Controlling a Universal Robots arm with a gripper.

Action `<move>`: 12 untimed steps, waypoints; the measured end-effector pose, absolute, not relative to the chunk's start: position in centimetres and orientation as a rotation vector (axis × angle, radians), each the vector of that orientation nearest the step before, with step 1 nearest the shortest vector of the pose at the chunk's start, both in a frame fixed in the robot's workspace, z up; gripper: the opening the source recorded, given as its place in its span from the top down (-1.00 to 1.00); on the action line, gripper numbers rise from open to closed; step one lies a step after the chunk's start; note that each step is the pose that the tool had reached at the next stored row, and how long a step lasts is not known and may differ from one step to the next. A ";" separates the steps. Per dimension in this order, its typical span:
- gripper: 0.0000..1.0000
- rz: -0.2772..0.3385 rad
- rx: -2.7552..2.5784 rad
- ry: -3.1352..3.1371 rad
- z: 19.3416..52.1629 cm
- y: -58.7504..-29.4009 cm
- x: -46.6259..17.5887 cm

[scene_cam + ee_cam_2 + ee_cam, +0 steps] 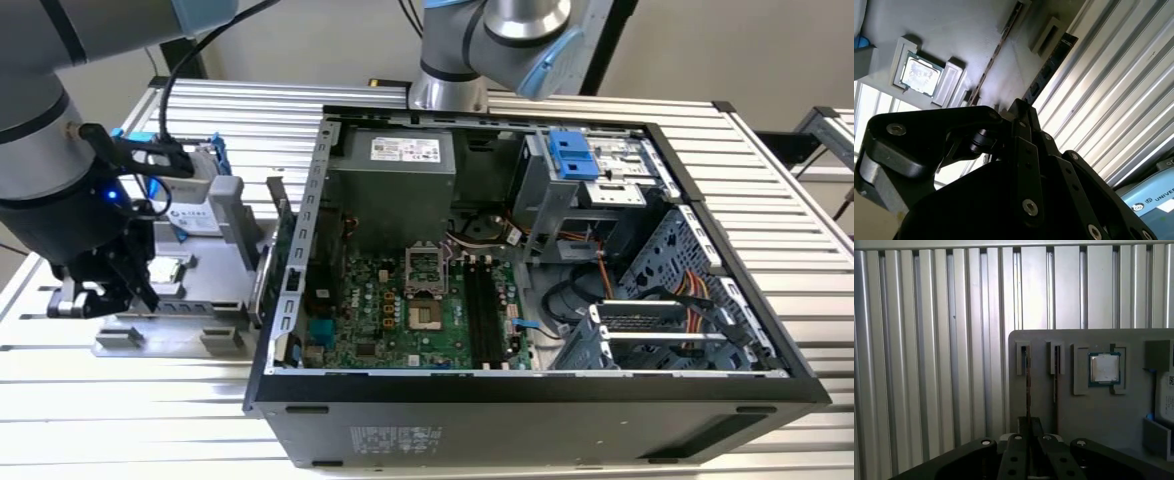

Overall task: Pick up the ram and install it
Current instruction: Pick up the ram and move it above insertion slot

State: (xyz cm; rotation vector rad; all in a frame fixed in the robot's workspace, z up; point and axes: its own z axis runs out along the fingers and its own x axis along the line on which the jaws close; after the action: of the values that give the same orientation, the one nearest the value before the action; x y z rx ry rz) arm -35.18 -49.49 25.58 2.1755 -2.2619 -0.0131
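On the exterior view's left, beside the open computer case (534, 420), the arm has its gripper (100, 295) down low over a grey holder plate (187, 300) that rests on the ribbed metal table (240, 100).

In the first wrist view 2 thin boards show on edge by the plate's narrow slots, side by side. The ram (1027, 385) is the one farther from the square processor chip (1104, 368), and the spare stick (1055, 375) stands between them. The ram's top edge runs straight into the gripper (1029, 426). Its 2 fingertips look drawn in tight, pinching that edge, while the board's far end is clear of its slot on the plate.

The second wrist view shows the same: the ram (1051, 67) appears as a dark strip leading down to the gripper (1018, 107), with the spare stick (996, 52) and the processor chip (919, 75) beyond it.

Back in the exterior view, the processor chip (167, 270) glints on the plate just beside the gripper, and a boxy drive (194, 210) stands at the plate's far end. Inside the case the green motherboard (400, 310) lies flat, its long black slots (483, 310) bare of any board, well apart from the gripper. A light-blue latch (570, 155) sits on the drive cage at the far side of the case.
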 end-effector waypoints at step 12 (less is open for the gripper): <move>1.00 -0.013 2.176 -2.262 26.0 -49.5 -35.2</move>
State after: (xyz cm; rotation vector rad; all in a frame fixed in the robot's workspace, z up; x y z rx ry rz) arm -35.18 -49.49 26.03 2.1756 -2.2619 -0.0131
